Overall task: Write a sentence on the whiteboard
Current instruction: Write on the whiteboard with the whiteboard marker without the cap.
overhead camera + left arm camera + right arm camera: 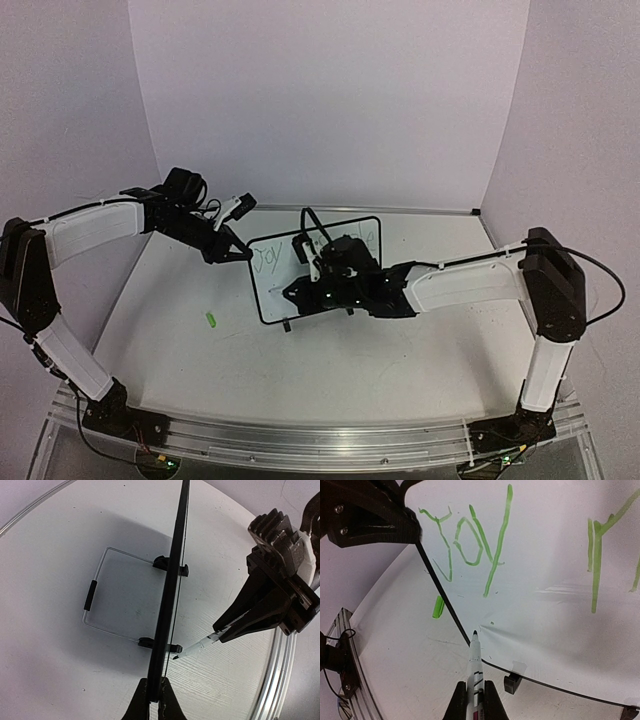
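Note:
The whiteboard (270,296) stands tilted at the table's middle. My left gripper (243,253) is shut on its left edge. In the left wrist view its jaws (154,698) clamp the black frame (172,580), seen edge-on. My right gripper (475,692) is shut on a white marker (475,662). The marker's tip sits at the board's lower left corner, at or just off the surface. The sentence (465,545) reads "Joy" in green, with more green strokes (597,555) to its right. In the top view my right gripper (298,292) is in front of the board.
A green marker cap (211,320) lies on the table left of the board, also in the right wrist view (438,607). A wire stand (95,595) lies behind the board. A black board foot (512,684) rests on the table. An aluminium rail (320,440) runs along the near edge.

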`<move>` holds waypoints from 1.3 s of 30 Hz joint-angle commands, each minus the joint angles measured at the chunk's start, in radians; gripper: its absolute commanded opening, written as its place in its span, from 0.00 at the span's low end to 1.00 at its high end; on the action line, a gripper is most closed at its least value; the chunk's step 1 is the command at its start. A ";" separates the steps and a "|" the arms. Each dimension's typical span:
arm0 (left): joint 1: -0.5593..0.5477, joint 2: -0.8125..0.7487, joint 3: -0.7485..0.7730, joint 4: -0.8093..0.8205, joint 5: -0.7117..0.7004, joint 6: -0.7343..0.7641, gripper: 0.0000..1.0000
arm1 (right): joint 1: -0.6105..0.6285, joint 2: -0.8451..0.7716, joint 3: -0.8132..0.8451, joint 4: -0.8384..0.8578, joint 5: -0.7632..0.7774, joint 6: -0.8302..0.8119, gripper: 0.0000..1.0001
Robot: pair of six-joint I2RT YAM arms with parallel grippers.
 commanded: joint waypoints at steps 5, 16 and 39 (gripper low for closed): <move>-0.005 0.028 0.002 -0.030 -0.089 0.037 0.00 | 0.003 0.045 0.056 -0.038 0.047 0.007 0.00; -0.007 0.027 0.004 -0.030 -0.087 0.037 0.00 | 0.003 0.004 0.037 -0.041 0.164 0.026 0.00; -0.011 0.031 0.004 -0.031 -0.090 0.036 0.00 | 0.003 -0.008 0.011 -0.057 0.171 0.035 0.00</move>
